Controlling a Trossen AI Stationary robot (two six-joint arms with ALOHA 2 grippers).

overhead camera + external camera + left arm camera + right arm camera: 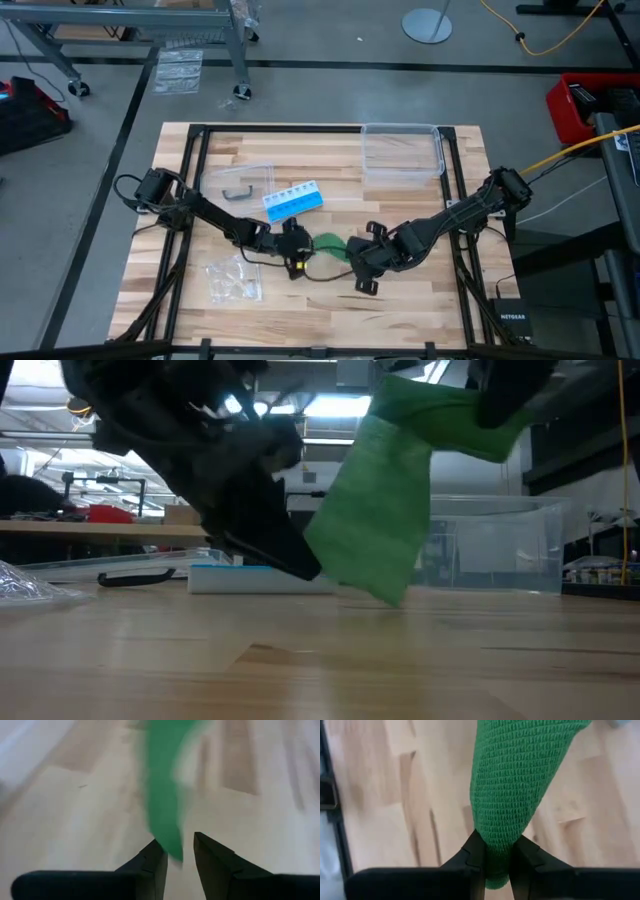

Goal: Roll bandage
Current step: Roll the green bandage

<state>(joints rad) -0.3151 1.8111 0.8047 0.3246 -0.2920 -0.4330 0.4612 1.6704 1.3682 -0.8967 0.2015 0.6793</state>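
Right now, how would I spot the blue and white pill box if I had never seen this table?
Start at the wooden slatted table and find the clear rectangular plastic box at its far edge. Look toward the table's middle, past the box's left corner, where the long blue and white pill box lies slanted. It is the only blue thing there, unlike the soft green fabric bandage just below it.

Both arms are dark, jointed and slim, with black cables trailing from them. The left gripper point(174, 857) and right gripper point(493, 851) each end in two matte black, wedge-shaped fingers.
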